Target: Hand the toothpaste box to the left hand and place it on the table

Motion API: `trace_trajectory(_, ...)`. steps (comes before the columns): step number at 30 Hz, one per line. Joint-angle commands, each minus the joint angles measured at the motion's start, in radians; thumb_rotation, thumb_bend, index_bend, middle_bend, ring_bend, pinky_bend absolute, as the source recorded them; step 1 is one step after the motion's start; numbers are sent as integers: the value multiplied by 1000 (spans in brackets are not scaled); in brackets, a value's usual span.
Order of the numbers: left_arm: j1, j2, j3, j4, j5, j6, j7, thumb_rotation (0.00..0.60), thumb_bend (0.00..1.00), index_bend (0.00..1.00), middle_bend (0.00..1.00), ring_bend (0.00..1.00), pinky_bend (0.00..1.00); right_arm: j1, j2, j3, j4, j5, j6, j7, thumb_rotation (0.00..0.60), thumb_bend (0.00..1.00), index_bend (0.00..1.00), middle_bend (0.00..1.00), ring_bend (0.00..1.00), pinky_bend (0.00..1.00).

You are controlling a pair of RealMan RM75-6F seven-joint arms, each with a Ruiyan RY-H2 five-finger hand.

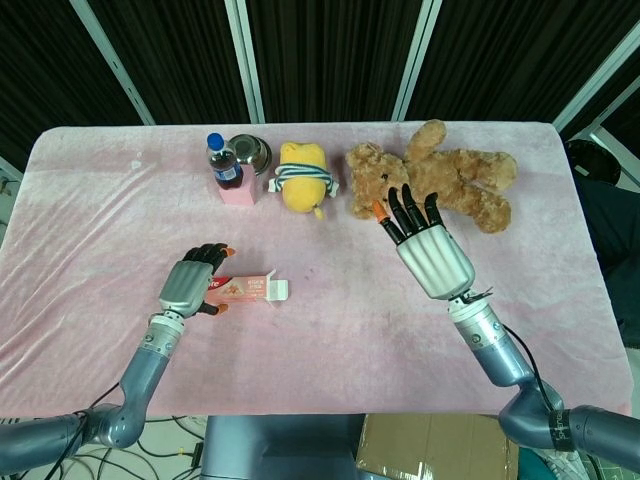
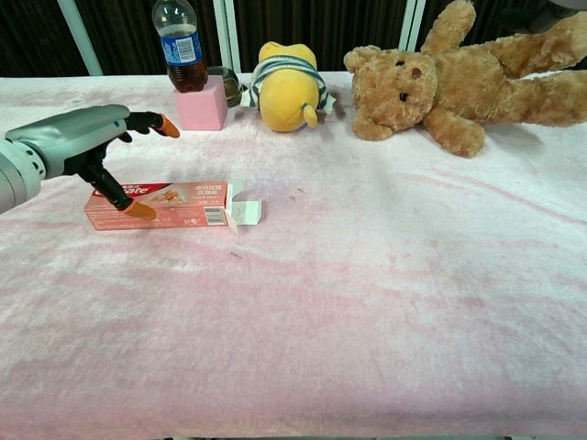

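The pink toothpaste box [image 1: 245,290] [image 2: 170,203] lies flat on the pink-covered table [image 1: 340,340], its white end flap open toward the right. My left hand [image 1: 190,282] [image 2: 78,137] is at the box's left end. Its fingers are spread and lifted off the box, and the thumb tip [image 2: 138,209] sits against the box's front face. My right hand [image 1: 430,250] hovers empty with fingers apart in front of the teddy bear; it shows in the head view and at the top right edge of the chest view.
Along the back stand a cola bottle [image 1: 225,162] [image 2: 182,46], a pink block [image 1: 237,193] [image 2: 200,108], a metal bowl [image 1: 250,152], a yellow plush toy [image 1: 302,178] [image 2: 286,87] and a brown teddy bear [image 1: 440,175] [image 2: 440,82].
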Motion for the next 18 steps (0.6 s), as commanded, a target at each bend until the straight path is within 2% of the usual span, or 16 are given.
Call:
trace_trajectory(1,19,18,3,-29,37,31,-32,600,86,164,114,75,135,-20,7,-3,-11,9,21,35,600,264,0,92,88,272)
trace_trajectory(3,37,40,17,-50,85,63,-54,600,85,160,103,74,124,-53,12,-7,-32,33,47,87,600,259,0,88,88,263)
trace_trajectory(4,55,70,42,-62,136,92,-59,600,84,147,82,64,105,-104,16,-13,-66,90,76,169,600,252,0,83,88,260)
trace_trajectory(5,65,87,56,-73,159,103,-67,600,80,128,53,44,78,-123,23,-19,-82,102,86,201,600,235,0,69,82,251)
trace_trajectory(10,136,178,132,-102,305,193,-138,600,68,48,0,0,18,-254,93,-70,-156,204,115,418,600,149,0,2,7,168)
trace_trajectory(13,178,204,173,-81,395,261,-191,600,60,12,0,0,11,-310,133,-107,-158,196,133,512,600,129,0,0,0,128)
trace_trajectory(18,245,244,230,-61,463,335,-235,600,28,0,0,0,0,-402,170,-164,-141,164,186,642,600,127,0,0,0,109)
